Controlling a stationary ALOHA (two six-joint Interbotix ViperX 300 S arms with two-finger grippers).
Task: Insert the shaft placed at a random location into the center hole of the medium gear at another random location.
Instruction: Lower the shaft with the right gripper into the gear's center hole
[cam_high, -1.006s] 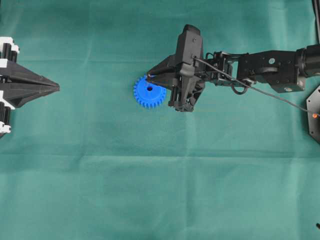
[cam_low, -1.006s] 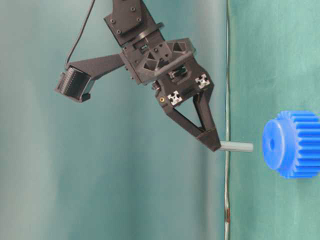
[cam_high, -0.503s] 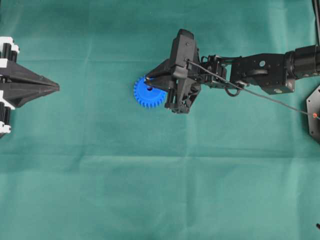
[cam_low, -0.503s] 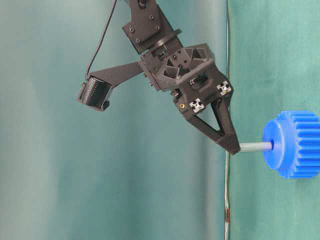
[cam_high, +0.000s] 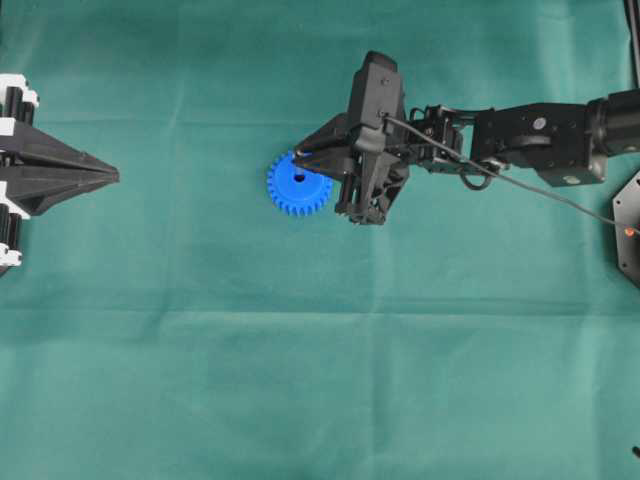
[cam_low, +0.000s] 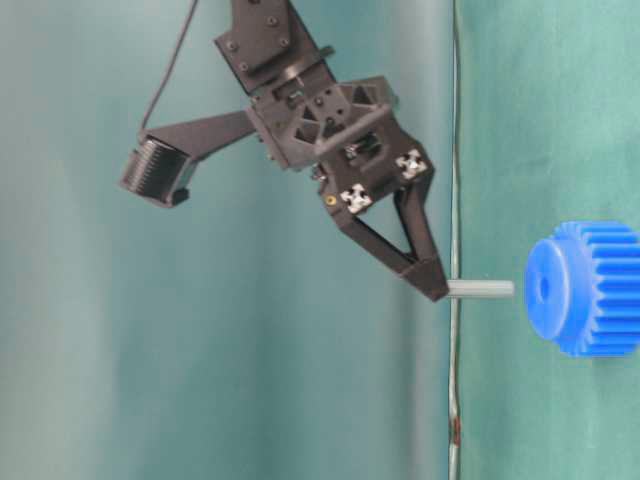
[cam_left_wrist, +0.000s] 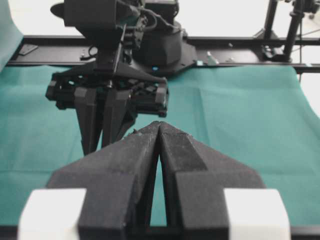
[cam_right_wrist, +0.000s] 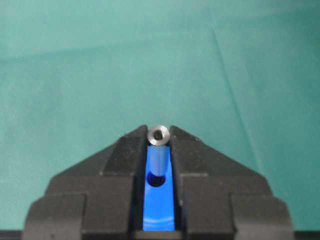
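Green cloth (cam_high: 300, 380) covers your whole table in the overhead view. At the far left edge of that view sits your left gripper (cam_high: 112, 176), its jaws pressed together and holding nothing; its wrist view shows the two black fingers (cam_left_wrist: 135, 160) meeting at the tips.

Moving right, the gear (cam_high: 297, 186) lies flat just left of centre, upper half of the frame, with its hole (cam_high: 299, 178) showing dark. Your right gripper (cam_high: 300, 155) hangs over the gear's upper right edge, the arm reaching in from the right.

In the table-level view, the right gripper (cam_low: 437, 290) sits at centre, clamped on the shaft (cam_low: 482, 289), which points straight at the gear (cam_low: 585, 288) at the right edge. You can see a clear gap between the shaft's free end and the hole (cam_low: 544, 287).

In the right wrist view, the shaft (cam_right_wrist: 158, 135) is pinched at the fingertips, low centre, with blue gear (cam_right_wrist: 159, 200) and the hole (cam_right_wrist: 156, 180) showing between the fingers.
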